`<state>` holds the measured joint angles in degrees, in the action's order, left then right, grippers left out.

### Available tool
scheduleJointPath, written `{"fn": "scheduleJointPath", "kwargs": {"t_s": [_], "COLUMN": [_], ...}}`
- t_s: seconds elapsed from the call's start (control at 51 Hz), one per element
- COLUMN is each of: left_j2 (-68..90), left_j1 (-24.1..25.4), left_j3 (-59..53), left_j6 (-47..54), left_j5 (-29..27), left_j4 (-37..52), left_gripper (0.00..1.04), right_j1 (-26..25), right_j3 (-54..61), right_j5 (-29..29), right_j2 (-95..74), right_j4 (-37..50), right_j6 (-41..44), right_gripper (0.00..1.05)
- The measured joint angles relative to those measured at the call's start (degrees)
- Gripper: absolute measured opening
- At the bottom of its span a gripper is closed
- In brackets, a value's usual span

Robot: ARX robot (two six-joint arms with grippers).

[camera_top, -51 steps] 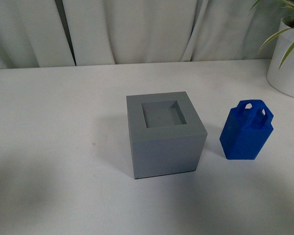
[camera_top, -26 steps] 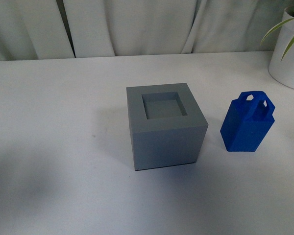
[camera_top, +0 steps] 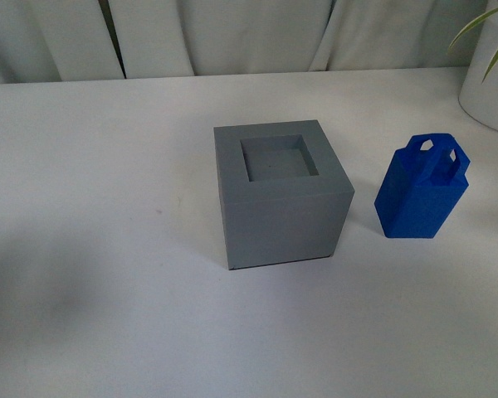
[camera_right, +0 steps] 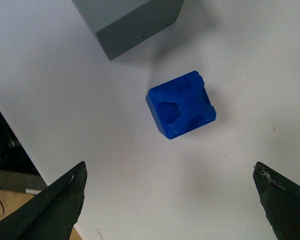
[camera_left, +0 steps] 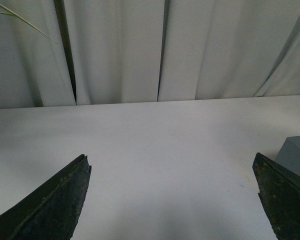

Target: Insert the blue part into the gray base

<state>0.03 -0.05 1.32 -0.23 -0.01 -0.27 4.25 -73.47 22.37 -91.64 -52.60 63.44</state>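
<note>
Front view: blue part stands right of the gray base, whose recess is empty (nothing inserted yet). Right gripper hangs spread above the part; left gripper is spread too. Grasp and insertion are left to do.

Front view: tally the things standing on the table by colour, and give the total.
Blue: 1, the blue part
Gray: 1, the gray base
White: 1, the plant pot, cut off at the right edge
Total: 3
</note>
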Motion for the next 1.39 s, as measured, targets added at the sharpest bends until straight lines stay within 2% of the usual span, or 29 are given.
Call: {"fn": "scheduleJointPath", "kwargs": {"t_s": [0.078,0.235,0.549,0.765,1.294,1.392], "left_j2": [0.0,0.0,0.0,0.0,0.0,0.0], "left_j1": [0.0,0.0,0.0,0.0,0.0,0.0], "left_j3": [0.0,0.0,0.0,0.0,0.0,0.0], "left_j6": [0.0,0.0,0.0,0.0,0.0,0.0], "left_j5": [0.0,0.0,0.0,0.0,0.0,0.0], "left_j4": [0.0,0.0,0.0,0.0,0.0,0.0], "left_gripper": [0.99,0.99,0.99,0.99,0.99,0.99], "right_j1": [1.6,3.6,7.1,8.6,8.6,8.6], "right_j3": [-5.9,-11.8,-14.9,-14.9,-14.9,-14.9], "right_j5": [-4.3,-8.5,-12.3,-13.6,-13.7,-13.7], "right_j2": [-5.1,-10.8,-16.9,-19.5,-23.4,-23.6], "right_j4": [-3.6,-6.7,-8.5,-7.2,-4.7,-4.3], "right_j6": [3.7,6.4,8.6,9.3,9.2,9.1], "right_gripper": [0.97,0.97,0.97,0.97,0.97,0.82]}}
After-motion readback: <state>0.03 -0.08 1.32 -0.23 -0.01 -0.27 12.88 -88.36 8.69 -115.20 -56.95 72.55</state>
